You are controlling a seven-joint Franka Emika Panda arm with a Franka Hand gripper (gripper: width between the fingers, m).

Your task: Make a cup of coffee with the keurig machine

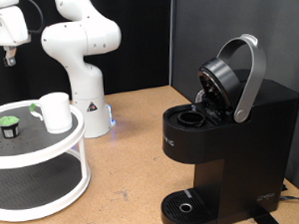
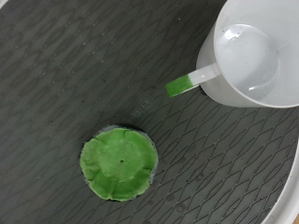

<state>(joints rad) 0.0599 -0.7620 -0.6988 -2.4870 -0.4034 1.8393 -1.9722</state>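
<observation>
My gripper (image 1: 9, 58) hangs above the tray (image 1: 51, 146), touching nothing. Jaw opening: cannot tell. Below me: pod (image 2: 118, 164), cup (image 2: 248, 54) beside it.

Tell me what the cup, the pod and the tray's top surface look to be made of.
Cup: white, smooth and slightly glossy, likely glazed ceramic or hard plastic; its handle tip shows green. Pod: matte green crinkled top, probably foil or thin plastic. Tray: dark grey mat with a raised diamond weave, looks rubbery, with a white, probably plastic, rim. The gripper hangs above the tray.
</observation>
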